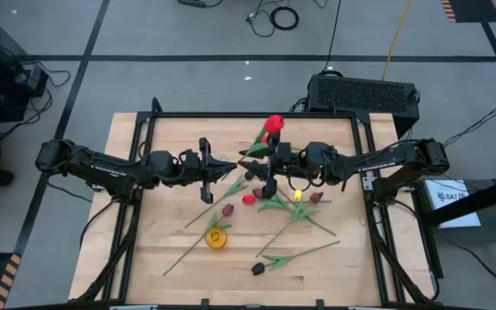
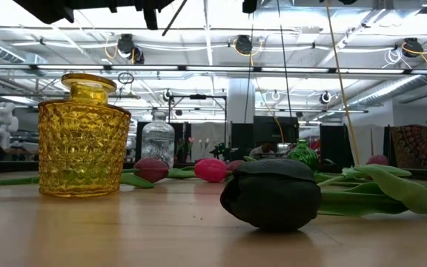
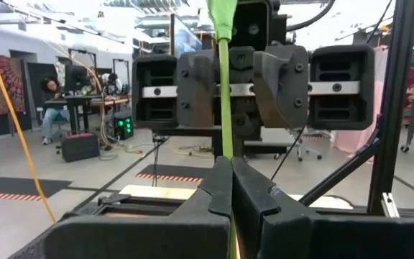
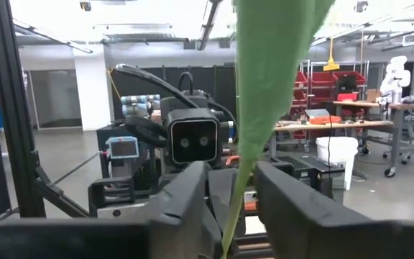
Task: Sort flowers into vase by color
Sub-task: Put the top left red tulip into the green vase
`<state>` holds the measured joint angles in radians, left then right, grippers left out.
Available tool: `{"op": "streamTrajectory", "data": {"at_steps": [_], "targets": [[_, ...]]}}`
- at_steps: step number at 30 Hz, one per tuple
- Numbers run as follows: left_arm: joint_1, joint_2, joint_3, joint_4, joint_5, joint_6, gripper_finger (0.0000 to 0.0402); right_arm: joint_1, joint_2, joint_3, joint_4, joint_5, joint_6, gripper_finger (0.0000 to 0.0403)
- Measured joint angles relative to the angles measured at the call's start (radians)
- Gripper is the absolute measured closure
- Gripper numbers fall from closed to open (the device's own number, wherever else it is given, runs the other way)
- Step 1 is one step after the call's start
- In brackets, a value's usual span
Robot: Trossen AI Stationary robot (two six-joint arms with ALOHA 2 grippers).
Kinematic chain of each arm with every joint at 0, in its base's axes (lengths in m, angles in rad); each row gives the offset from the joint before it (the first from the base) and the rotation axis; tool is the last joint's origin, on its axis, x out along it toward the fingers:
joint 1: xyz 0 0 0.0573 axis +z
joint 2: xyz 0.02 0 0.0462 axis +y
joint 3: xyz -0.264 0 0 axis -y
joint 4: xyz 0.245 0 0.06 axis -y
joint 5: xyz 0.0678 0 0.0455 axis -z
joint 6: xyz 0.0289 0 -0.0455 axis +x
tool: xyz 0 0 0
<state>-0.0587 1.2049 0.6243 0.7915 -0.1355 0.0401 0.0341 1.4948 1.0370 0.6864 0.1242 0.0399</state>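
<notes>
My left gripper (image 3: 230,173) is shut on the green stem of a red tulip (image 1: 274,123), which it holds up above the middle of the table. My right gripper (image 4: 236,187) faces it, open. Its fingers stand on either side of the same stem and leaf (image 4: 264,79); I cannot tell whether they touch it. Other tulips lie flat on the wood: a red head (image 1: 248,199), maroon heads (image 1: 227,209) (image 1: 316,197) and a near-black head (image 1: 258,269) (image 2: 273,193). A yellow glass vase (image 1: 217,238) (image 2: 84,141) stands near the front. My left gripper pinches the red tulip's stem (image 3: 226,137) between its two fingers (image 3: 214,191). It comes in level from the table's left, with the fingers across the stem. The flower is lifted clear and roughly upright, its head above the fingers.
Behind the flowers, the low view shows a clear glass vase (image 2: 158,141) and a green vase (image 2: 302,154). Stems and leaves (image 1: 295,254) sprawl over the table's middle and right front. A black frame edges the table (image 1: 145,258). People sit at desks far behind (image 3: 49,97).
</notes>
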Motion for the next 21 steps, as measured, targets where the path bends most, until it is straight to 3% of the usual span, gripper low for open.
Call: {"op": "streamTrajectory", "data": {"at_steps": [6, 13, 21], "targets": [[-0.001, 0.000, 0.000, -0.004, -0.025, -0.031, 0.0386, 0.000, -0.002, 0.000, -0.023, 0.000, 0.002, 0.0392], [-0.001, -0.002, -0.001, -0.033, -0.038, -0.066, 0.0306, -0.008, -0.102, 0.000, -0.230, 0.000, 0.009, 0.0399], [-0.001, -0.002, -0.001, -0.051, -0.063, -0.088, 0.0225, -0.053, -0.352, 0.000, -0.615, 0.007, 0.035, 0.0400]]}}
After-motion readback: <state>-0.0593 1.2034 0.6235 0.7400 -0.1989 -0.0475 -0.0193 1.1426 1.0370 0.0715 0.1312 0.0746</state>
